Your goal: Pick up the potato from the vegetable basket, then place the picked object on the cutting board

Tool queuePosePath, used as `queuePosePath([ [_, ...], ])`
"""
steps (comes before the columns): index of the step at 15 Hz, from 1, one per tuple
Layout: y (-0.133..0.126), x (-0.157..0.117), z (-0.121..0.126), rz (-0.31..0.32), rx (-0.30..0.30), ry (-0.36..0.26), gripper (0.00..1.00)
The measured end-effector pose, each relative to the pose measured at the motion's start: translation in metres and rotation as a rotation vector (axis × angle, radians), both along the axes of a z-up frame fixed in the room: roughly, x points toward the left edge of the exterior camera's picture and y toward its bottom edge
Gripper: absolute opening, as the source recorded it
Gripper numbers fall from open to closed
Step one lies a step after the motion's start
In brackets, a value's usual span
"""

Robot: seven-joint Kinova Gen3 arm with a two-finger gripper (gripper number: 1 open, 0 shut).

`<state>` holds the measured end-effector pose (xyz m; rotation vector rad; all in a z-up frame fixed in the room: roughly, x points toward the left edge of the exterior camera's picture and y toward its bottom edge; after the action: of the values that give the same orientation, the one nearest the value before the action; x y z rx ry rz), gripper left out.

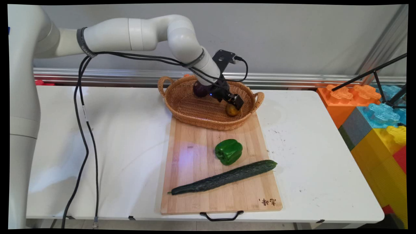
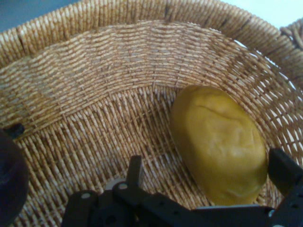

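My gripper [image 2: 203,182] sits wide open around the potato [image 2: 218,144] in the basket [image 1: 191,112]; pepper [image 1: 228,151] and cucumber [image 1: 224,177] lie on the board [image 1: 191,182].

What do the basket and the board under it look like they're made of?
Basket: woven wicker or rattan, tan and matte, strands showing in the weave. Cutting board: pale bamboo or wood, smooth, with visible strips of grain; its black handle looks like metal or plastic.
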<state>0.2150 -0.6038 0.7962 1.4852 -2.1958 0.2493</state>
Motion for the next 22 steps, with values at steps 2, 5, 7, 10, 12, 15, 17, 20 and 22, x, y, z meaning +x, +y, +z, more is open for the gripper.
queuePosePath([
  [2,0.001,0.000,0.003,-0.029,-0.002,-0.018,1.00],
  [5,0.003,-0.001,0.006,-0.072,-0.001,-0.034,0.00],
  [7,0.004,-0.003,0.006,-0.096,-0.003,-0.039,0.00],
  [10,0.003,-0.004,0.006,-0.119,-0.014,-0.043,0.00],
  [12,0.001,-0.004,0.007,-0.134,-0.028,-0.047,0.00],
  [15,0.000,-0.003,0.014,-0.147,-0.058,-0.047,0.00],
  [17,0.004,-0.002,0.025,-0.155,-0.087,-0.041,0.00],
  [20,0.021,0.006,0.054,-0.177,-0.128,-0.027,0.00],
  [22,0.042,0.015,0.080,-0.197,-0.137,-0.015,0.00],
])
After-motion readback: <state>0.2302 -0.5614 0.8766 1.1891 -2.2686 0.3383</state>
